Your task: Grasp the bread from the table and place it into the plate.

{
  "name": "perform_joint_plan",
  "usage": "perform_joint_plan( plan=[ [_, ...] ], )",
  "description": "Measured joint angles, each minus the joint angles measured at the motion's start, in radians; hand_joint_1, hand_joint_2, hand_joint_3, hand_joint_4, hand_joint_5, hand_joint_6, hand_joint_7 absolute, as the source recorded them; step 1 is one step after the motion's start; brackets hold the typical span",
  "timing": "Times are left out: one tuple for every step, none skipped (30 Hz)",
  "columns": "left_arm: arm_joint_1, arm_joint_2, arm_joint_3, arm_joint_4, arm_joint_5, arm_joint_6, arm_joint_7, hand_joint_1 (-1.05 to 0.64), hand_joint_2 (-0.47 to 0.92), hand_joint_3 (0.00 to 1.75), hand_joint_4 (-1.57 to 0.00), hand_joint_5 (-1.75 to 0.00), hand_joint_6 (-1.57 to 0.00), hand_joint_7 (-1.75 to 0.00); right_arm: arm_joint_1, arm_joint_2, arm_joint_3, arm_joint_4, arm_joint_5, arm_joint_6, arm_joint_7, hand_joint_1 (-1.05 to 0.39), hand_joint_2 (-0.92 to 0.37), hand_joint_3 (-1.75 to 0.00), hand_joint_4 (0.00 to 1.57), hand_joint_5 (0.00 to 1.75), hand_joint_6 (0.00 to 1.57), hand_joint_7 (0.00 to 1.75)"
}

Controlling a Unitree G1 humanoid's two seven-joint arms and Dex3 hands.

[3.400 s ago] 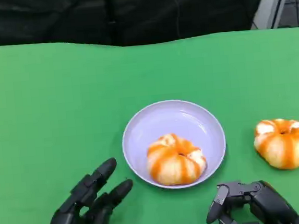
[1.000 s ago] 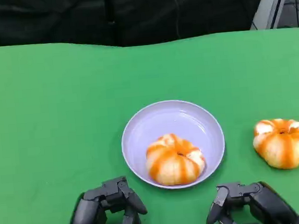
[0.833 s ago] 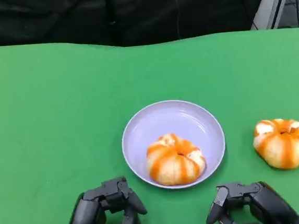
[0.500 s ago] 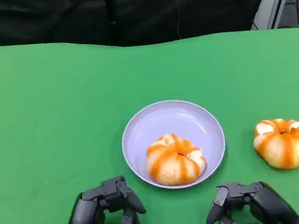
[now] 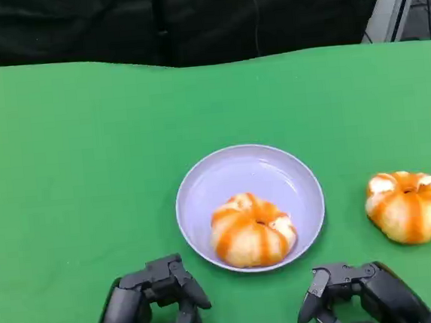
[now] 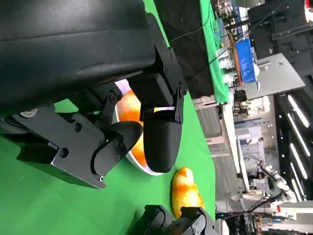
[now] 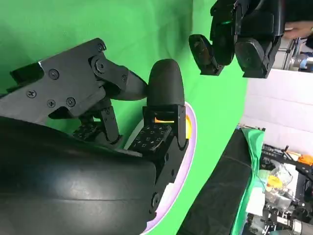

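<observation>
I am sitting at the table [image 5: 64, 159], its green cloth running from the near edge where my hands are resting to the far edge against a dark backdrop. Around the middle of it, a little toward the near edge, the lilac plate [image 5: 235, 167] is lying with one orange-striped bread [image 5: 252, 230] already sitting in its near half. The bread I am judging to be the one left to move, the second bread [image 5: 409, 205], is lying on the bare cloth toward the right edge of the table, apart from the plate's rim. It is round and squat, so I am not seeing any long axis to line up with; a grasp from above should suit from any side. My right hand [image 5: 363, 300] is waiting at the near edge, below the gap between plate and second bread, fingers curled in on nothing. My left hand [image 5: 149, 311] is sitting at the near edge to the left of the plate, fingers likewise curled in and holding nothing. The second bread is lying ahead of my right hand and off to its right, while the plate is standing between it and my left hand, so I am taking the right hand as the nearer one for the reach.
</observation>
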Motion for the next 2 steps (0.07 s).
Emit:
perform_joint_plan(
  plan=[
    [0.0,0.0,0.0,0.0,0.0,0.0,0.0,-0.06,0.56,1.12,-0.9,-1.57,-0.94,-1.31,0.0,0.0,0.0,0.0,0.0,0.0,0.0,-0.13,-0.65,-0.88,0.8,1.46,0.86,1.08],
    [0.0,0.0,0.0,0.0,0.0,0.0,0.0,-0.06,0.56,1.13,-0.9,-1.57,-0.94,-1.3,0.0,0.0,0.0,0.0,0.0,0.0,0.0,-0.13,-0.65,-0.88,0.8,1.46,0.86,1.08]
  ],
)
